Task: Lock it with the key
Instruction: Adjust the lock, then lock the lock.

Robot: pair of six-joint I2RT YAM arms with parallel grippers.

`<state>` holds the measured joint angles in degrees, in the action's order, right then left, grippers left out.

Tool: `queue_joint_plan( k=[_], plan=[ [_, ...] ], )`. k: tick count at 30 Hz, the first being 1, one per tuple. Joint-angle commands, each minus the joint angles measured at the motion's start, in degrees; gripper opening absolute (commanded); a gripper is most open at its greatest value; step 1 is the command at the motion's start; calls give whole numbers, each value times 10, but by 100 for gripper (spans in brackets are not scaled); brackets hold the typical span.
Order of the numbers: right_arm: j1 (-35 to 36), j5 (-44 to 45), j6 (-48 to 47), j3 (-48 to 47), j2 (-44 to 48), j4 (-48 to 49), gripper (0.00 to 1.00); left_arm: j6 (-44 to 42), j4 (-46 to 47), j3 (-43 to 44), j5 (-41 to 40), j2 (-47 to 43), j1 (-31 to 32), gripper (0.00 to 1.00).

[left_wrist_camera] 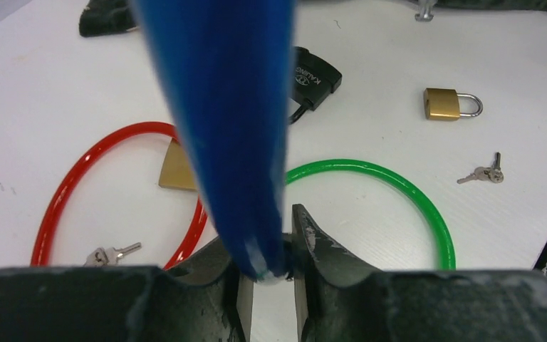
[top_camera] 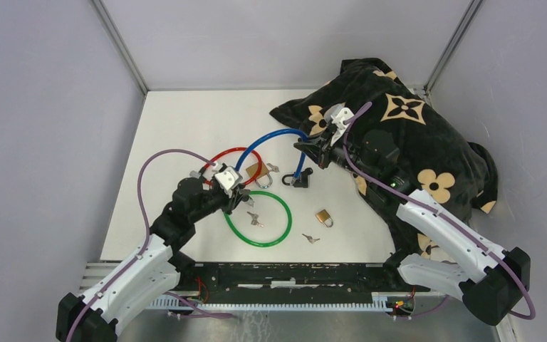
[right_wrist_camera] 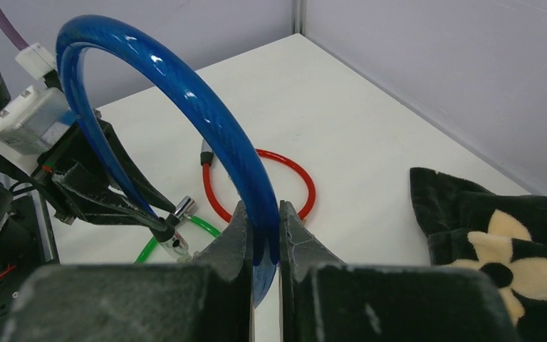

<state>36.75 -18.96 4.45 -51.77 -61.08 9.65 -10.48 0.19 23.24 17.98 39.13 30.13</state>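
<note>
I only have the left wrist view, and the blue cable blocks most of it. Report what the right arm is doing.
Observer: The right gripper is shut on the blue cable, which is pinched between its two fingers.
Operator: Tell me how the cable runs between the two grips.
Observer: It rises in a high arch off the table, from the left gripper across to the right one.
</note>
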Motion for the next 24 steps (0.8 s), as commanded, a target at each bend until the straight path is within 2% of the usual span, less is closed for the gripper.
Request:
queue_joint_plan(
  k=[1, 6, 7, 9, 14, 16, 19, 20, 22, 24],
  plan=[
    [3, 6, 12, -58, 17, 31, 0, 36, 29, -18, 2, -11, 1, 31],
    [3, 3, 10, -62, 18, 27, 0, 44, 33, -26, 19, -10, 1, 33],
    [3, 3, 8, -63, 19, 27, 0, 46, 33, -25, 23, -8, 2, 29],
    [3, 0, 7, -66, 20, 24, 0, 55, 37, -24, 26, -6, 2, 4],
    [3, -15, 9, -72, 25, 22, 0, 98, 71, -3, 54, -31, 1, 2],
    [3, -61, 40, -64, 30, 71, 0, 152, 130, 13, 76, -55, -9, 2],
    [9, -115, 123, -49, 33, 224, 0, 294, 327, 15, 193, -85, -54, 2],
    [13, -122, 137, -58, 27, 259, 0, 310, 372, 21, 241, -90, -62, 2],
    [23, -142, 156, -97, 4, 290, 0, 234, 381, 28, 330, -116, -64, 2],
    [41, -162, 162, -147, -24, 288, 0, 126, 330, 34, 408, -150, -67, 2]
  ],
)
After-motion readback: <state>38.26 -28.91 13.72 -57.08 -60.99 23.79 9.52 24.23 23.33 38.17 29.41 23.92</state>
